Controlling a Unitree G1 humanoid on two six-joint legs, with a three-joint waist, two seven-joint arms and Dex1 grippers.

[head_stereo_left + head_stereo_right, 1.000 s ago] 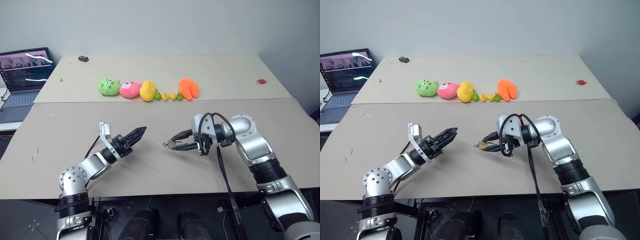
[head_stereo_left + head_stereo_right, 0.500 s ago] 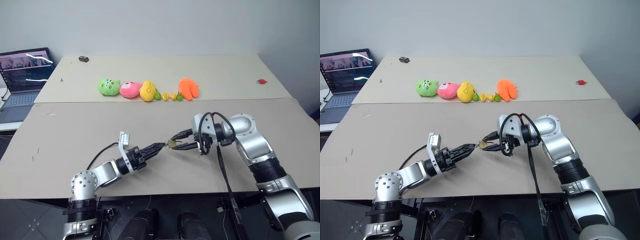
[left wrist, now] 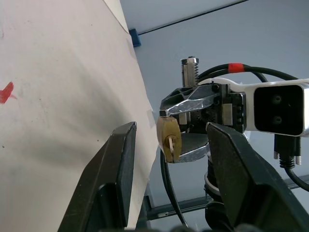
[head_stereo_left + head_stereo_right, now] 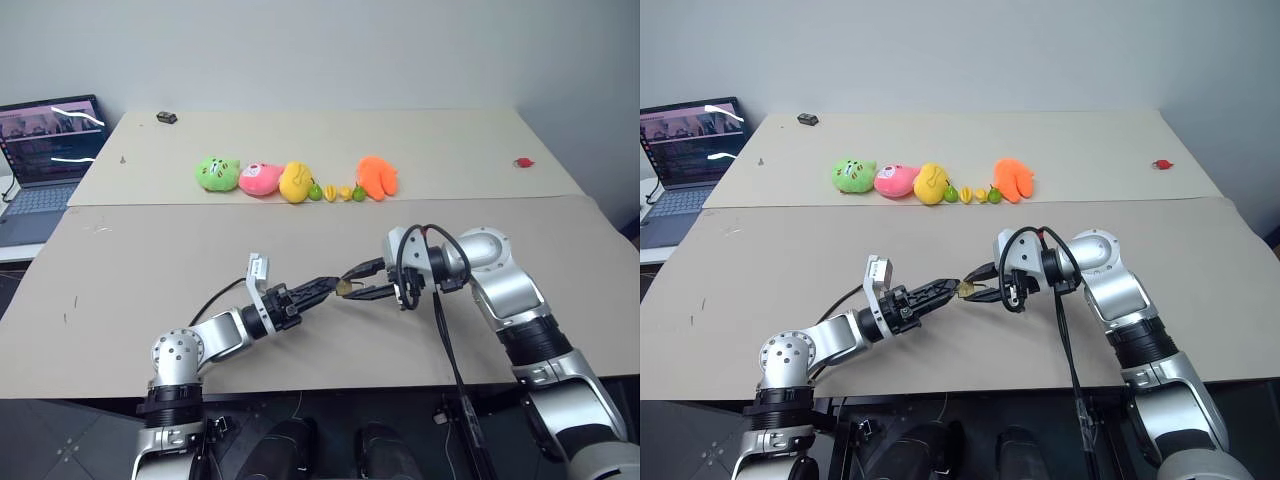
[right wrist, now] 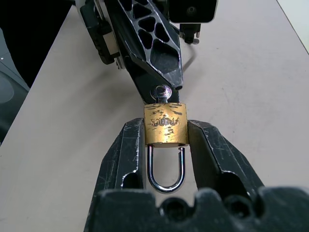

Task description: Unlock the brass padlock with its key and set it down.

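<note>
- Over the last second the left gripper [image 4: 335, 284] has swung in from the robot's left side of the cardboard-covered table [image 4: 150, 270] and now meets the right gripper [image 4: 352, 286] above its middle; the right arm and what it carries have not shifted.
- The brass padlock [image 5: 165, 124] stays pinched by its two sides between the right gripper's black fingers [image 5: 124, 154], held clear of the table, its silver shackle [image 5: 166, 170] open and pointing back toward the wrist.
- A silver key [image 5: 160, 92] sticks out of the padlock's far end, right at the left gripper's fingertips.
- In the left wrist view the padlock's keyed end [image 3: 169, 139] sits in the gap between that gripper's spread fingers, neither of them touching it.
- The key's blade is hidden in the lock body; whether the left fingertips touch the key's head cannot be made out.
- In the head views the padlock is a small yellow speck between the two grippers.
- A row of plush toys [image 4: 293, 180] lies well beyond, near the table's far half, and an open laptop [image 4: 45, 150] is cut by the left edge.
</note>
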